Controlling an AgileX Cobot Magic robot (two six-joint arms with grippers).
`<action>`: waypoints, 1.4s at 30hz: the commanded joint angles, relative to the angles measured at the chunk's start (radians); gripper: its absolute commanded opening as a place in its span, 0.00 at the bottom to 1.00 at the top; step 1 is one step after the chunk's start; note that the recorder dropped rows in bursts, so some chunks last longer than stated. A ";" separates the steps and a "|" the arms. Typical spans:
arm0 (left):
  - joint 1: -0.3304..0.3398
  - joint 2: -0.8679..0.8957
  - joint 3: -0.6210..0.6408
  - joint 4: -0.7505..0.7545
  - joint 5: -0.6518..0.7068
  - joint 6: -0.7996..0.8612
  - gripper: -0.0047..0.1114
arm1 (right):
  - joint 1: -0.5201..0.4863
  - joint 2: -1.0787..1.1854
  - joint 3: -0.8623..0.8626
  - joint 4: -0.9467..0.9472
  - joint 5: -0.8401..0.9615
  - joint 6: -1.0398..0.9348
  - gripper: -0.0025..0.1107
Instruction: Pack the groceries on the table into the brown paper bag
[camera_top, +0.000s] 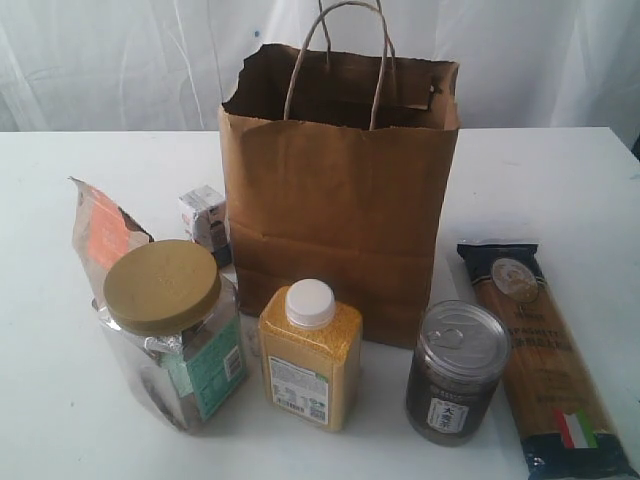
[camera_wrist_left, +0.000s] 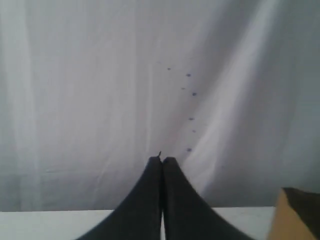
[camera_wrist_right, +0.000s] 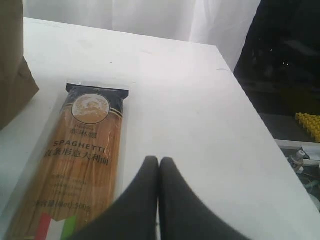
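The long spaghetti packet (camera_top: 545, 365) lies flat at the tabletop's near right corner. Along the near edge stand the dark pull-tab can (camera_top: 455, 375), the yellow-grain bottle with white cap (camera_top: 310, 360) and the clear jar with olive-tan lid (camera_top: 180, 340). Behind the jar are the brown orange-labelled pouch (camera_top: 100, 235) and the small white-blue carton (camera_top: 205, 218). The tall brown paper bag (camera_top: 340, 220) stands upright and open at mid-tabletop.

Status: all six items are outside the bag, so packing appears not yet begun.

The left gripper (camera_wrist_left: 161, 161) and right gripper (camera_wrist_right: 159, 161) have their fingers pressed together and hold nothing. The right gripper is near the packet.

The white table (camera_top: 560, 180) is backed by a white curtain (camera_top: 120, 60).
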 joint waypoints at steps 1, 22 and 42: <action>-0.025 -0.003 0.005 0.022 -0.271 0.006 0.04 | 0.003 -0.005 0.005 0.001 -0.003 0.003 0.02; -0.027 -0.003 0.003 -0.915 -0.818 0.083 0.04 | 0.003 -0.005 0.005 0.001 -0.003 0.003 0.02; -0.027 0.010 0.003 -1.770 0.580 2.097 0.04 | 0.003 -0.005 0.005 0.001 -0.003 0.003 0.02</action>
